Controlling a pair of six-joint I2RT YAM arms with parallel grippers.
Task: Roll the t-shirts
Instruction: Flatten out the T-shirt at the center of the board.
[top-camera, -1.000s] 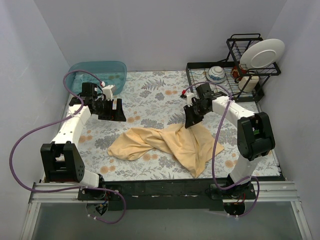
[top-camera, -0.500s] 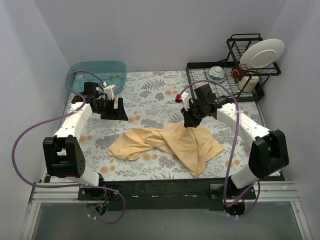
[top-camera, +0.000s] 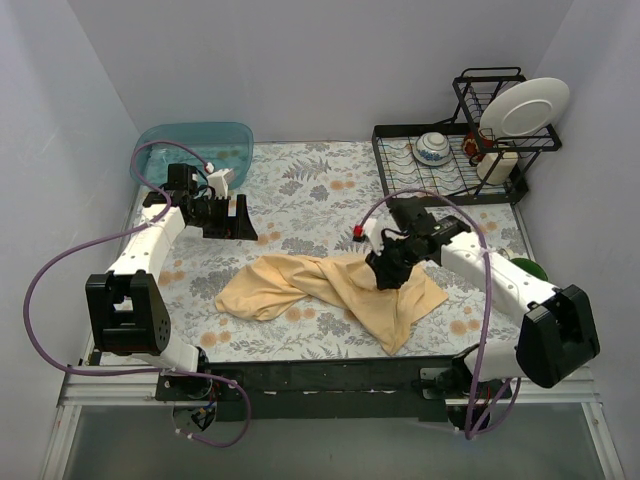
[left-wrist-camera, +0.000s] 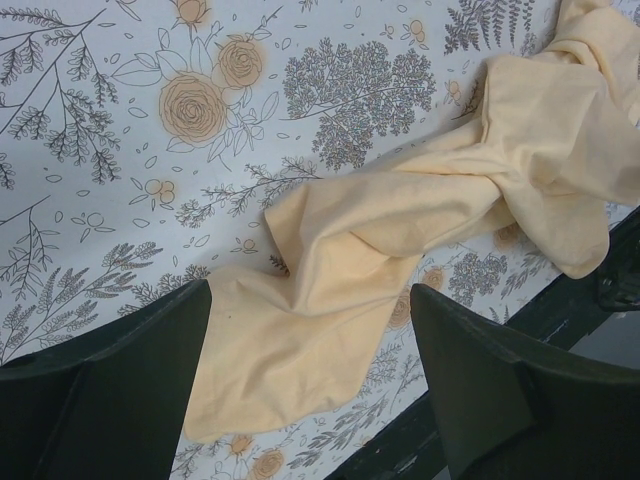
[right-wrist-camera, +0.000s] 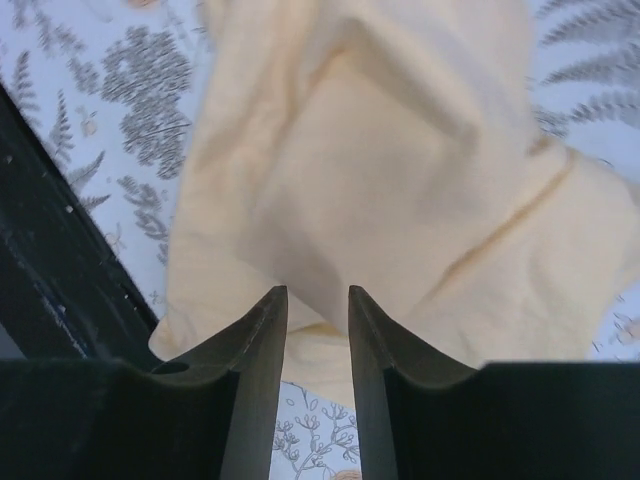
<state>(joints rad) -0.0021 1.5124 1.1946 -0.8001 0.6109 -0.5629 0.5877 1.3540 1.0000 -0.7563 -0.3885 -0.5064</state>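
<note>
Two-arm rig at work on a crumpled t-shirt (top-camera: 335, 290), judged early in the job: the pale yellow cloth (left-wrist-camera: 400, 230) lies twisted in a heap on the floral table cover (top-camera: 300, 185), nowhere near flat and with no roll begun. The right gripper (top-camera: 385, 275) hangs low over the shirt's wider end, and its wrist cam shows the jaws at a narrow gap (right-wrist-camera: 317, 295) w/ nothing between them; folds of cloth (right-wrist-camera: 380, 170) spread just ahead of and below the tips, and the dark table edge runs off to the gripper's left. The left gripper (top-camera: 225, 218) hovers w/ jaws wide apart (left-wrist-camera: 310, 290), holding nothing. The shirt's narrower end lies below and ahead of its fingers, apart from them. The step in hand looks like straightening the shirt, prob. a prelude to rolling. Next move likely calls for the right gripper to drop onto a hem or edge and pinch one layer, not a bunch, while the left comes down on the opposite end so the two can draw the fabric flat. Blue tub (top-camera: 195, 150) sits beyond the left gripper, dish rack (top-camera: 450, 165) beyond the right.
</note>
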